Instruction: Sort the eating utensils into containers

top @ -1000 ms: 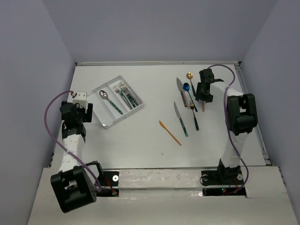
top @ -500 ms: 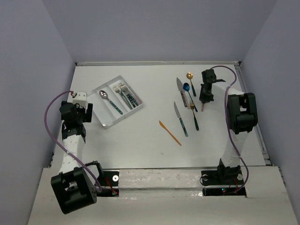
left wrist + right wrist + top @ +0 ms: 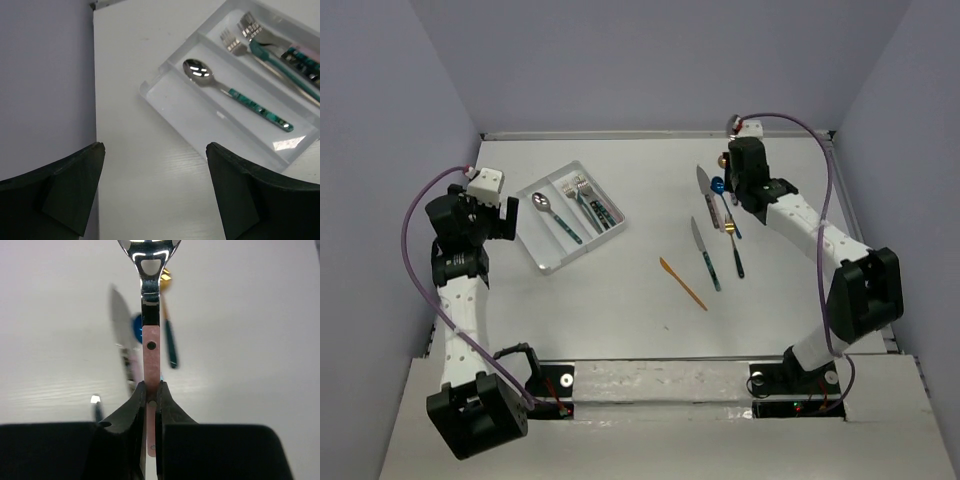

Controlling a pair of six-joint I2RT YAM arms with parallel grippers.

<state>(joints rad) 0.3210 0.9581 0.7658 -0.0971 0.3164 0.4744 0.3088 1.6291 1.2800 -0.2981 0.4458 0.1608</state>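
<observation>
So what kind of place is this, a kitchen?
Probably a robot lab bench, not a kitchen: a white table boxed in by plain greyish walls, with two cabled robot arms bolted at its edge.

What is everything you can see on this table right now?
tray: one, clear, three compartments, left side.
teal-handled spoon: one, silver head, middle compartment.
forks: at least two, silver heads, far compartment.
orange knife: one, centre.
teal-handled knife: one, silver blade, right of centre.
long knife: one, silver blade, right side.
blue spoon: one, beside long knife.
gold spoon: one, dark handle.
dark-handled piece: one, head unclear.
pink-handled utensil: one, silver head, held.
left gripper: open, empty.
right gripper: shut on pink-handled utensil.
</observation>
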